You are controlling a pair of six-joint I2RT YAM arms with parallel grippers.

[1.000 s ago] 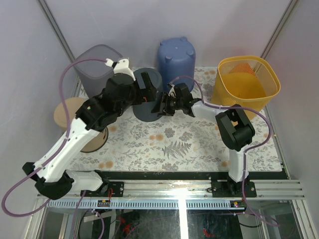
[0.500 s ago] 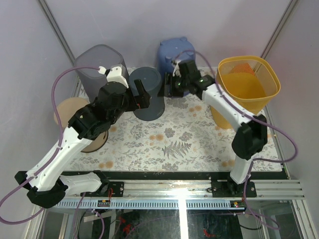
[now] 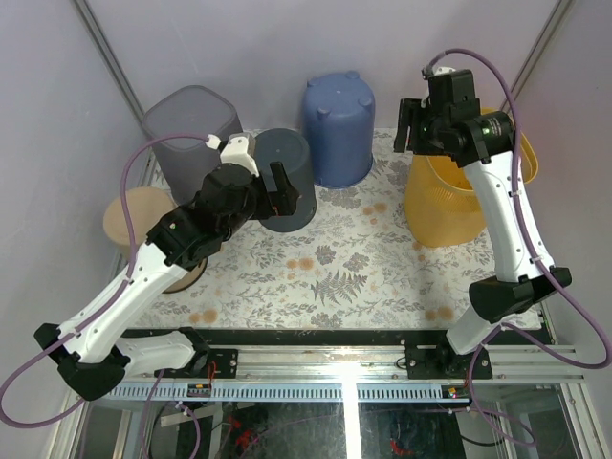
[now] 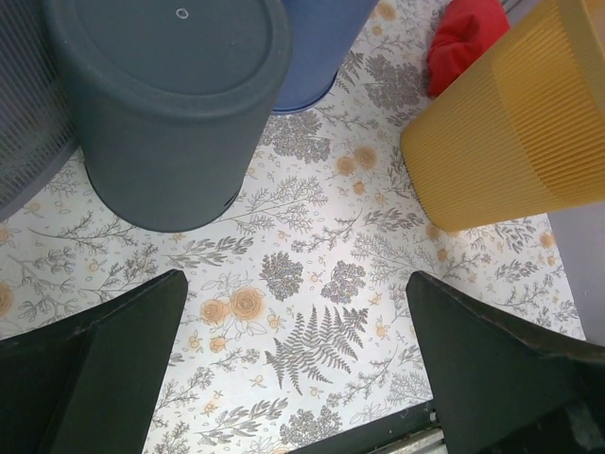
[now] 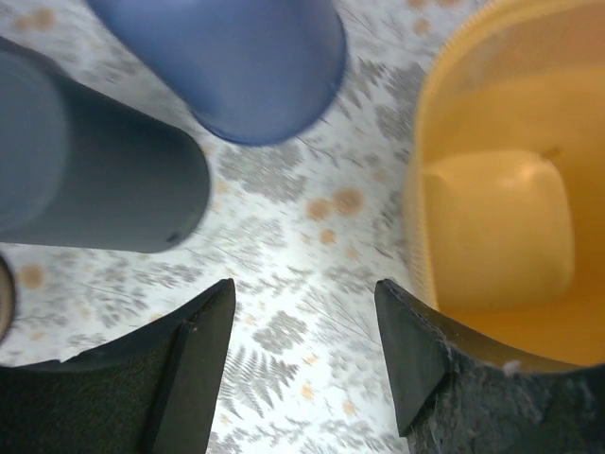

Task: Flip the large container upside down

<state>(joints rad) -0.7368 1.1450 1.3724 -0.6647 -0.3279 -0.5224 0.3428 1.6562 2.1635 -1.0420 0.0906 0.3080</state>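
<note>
At the 2 o'clock corner of the table (image 3: pixel 335 263), we see the large yellow container (image 3: pixel 445 206) standing upright, its long axis vertical and its mouth up. Our right pincer (image 3: pixel 409 126) hangs partly open and empty near its 10 o'clock rim. It is much nearer than the wide, empty left pincer (image 3: pixel 283 187).

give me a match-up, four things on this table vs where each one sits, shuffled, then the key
1. yellow basket
2. blue container
3. dark grey container
4. tan round disc

a. back, in the middle
b. far left
c. far right, opening facing up
d. just ahead of the left pincer

Pairs: 1-c, 2-a, 3-d, 4-b
</note>
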